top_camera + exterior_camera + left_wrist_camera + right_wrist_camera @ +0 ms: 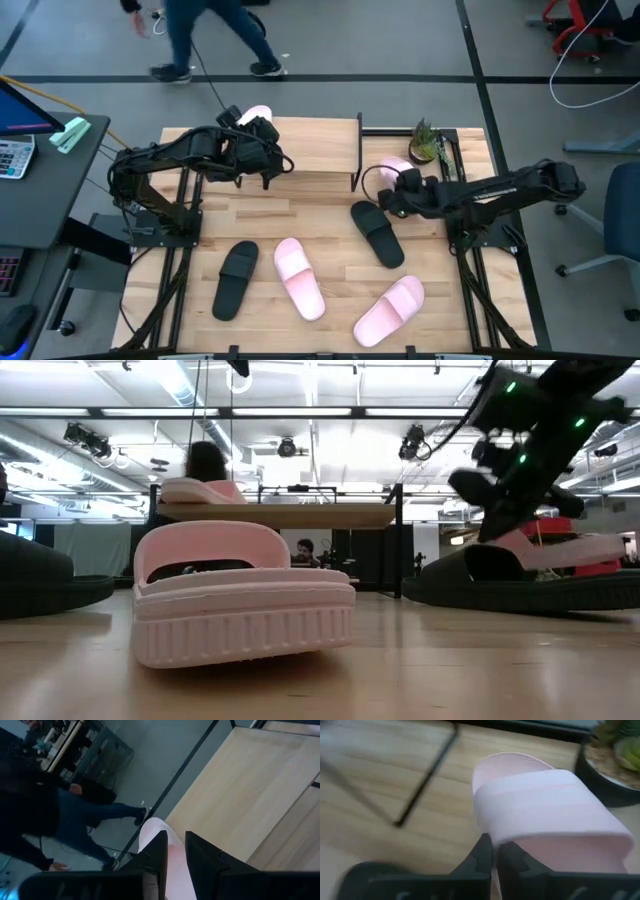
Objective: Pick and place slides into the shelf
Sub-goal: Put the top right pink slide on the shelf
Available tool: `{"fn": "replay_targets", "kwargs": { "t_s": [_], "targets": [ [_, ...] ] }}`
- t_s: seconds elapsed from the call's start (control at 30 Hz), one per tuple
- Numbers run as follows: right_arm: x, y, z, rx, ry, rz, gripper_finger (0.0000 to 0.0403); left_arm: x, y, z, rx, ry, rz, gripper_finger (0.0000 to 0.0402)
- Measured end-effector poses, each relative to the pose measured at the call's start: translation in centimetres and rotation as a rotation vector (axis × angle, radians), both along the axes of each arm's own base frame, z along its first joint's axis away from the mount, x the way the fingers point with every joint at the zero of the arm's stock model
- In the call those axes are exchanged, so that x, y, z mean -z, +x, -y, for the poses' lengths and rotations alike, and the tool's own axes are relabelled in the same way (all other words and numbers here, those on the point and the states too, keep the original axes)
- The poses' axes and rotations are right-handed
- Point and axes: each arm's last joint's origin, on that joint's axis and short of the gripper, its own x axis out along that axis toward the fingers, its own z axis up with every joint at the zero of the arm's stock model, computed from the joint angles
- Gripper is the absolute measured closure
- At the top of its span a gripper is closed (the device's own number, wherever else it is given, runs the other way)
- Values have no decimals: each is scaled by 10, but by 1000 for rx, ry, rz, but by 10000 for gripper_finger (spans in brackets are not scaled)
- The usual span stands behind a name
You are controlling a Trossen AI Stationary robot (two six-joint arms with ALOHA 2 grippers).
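Grey floor [400,40] crossed by dark lines is surrounding the slatted wooden table [330,210]. A person in blue trousers [210,30] is walking past the table's far side. A dark desk [40,190] carrying a calculator [12,155] is standing alongside. Ceiling strip lights [300,412] are glowing overhead. A blue chair [620,230] is sitting opposite the desk.

Six slides show in the high view. Four are light pink: one on the shelf top by the left gripper [257,116], one at the right gripper [396,166], one lying mid-table [299,278], one nearer the front right [390,310]. Two are black: one at front left [236,280], one right of centre [377,233]. There is one shelf [310,148], one potted plant [426,143], two robot arms, and one person [210,30] walking on the floor beyond the table.
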Motion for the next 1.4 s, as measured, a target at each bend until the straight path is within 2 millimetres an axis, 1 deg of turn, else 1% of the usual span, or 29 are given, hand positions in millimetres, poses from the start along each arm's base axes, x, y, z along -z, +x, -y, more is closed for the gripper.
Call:
{"fn": "replay_targets", "kwargs": {
  "t_s": [0.17, 0.27, 0.37, 0.47, 0.57, 0.67, 0.73, 0.9, 1.0, 1.07, 1.2, 1.27, 1.4],
  "targets": [
    [-17, -6, -19, -78, -67, 100, 390, 0, 0, 0, -4, -13, 6, 333],
    [-28, -13, -28, -99, -141, 162, 389, 1, 0, 0, 0, -20, 5, 330],
    [-45, -18, -34, -110, -235, 219, 393, 1, 0, 0, 3, -27, 5, 327],
    [-64, -21, -38, -110, -300, 269, 392, 1, 0, 0, 3, -27, 5, 327],
    [-78, -21, -39, -123, -349, 267, 385, 1, -1, 0, 4, -27, -1, 331],
    [-92, -17, -39, -110, -402, 264, 390, 1, -1, 0, 16, -21, -19, 336],
    [-102, -12, -38, -97, -433, 279, 393, 1, -1, 0, 30, -14, -41, 339],
    [-131, 13, -36, -128, -500, 283, 390, 1, -1, 0, 36, -11, -50, 348],
    [-148, 34, -32, -190, -527, 276, 382, 1, -1, 0, 36, -11, -51, 351],
    [-156, 51, -28, -261, -542, 256, 383, 1, -1, 0, 36, -11, -52, 351],
    [-164, 89, -18, -434, -539, 230, 394, 1, -1, 0, 36, -11, -52, 350],
    [-165, 109, -13, -486, -533, 211, 394, 1, -1, 0, 36, -11, -53, 352],
    [-163, 145, 2, -478, -543, 157, 384, 2, -2, 0, 36, -11, -68, 357]
  ]
}}
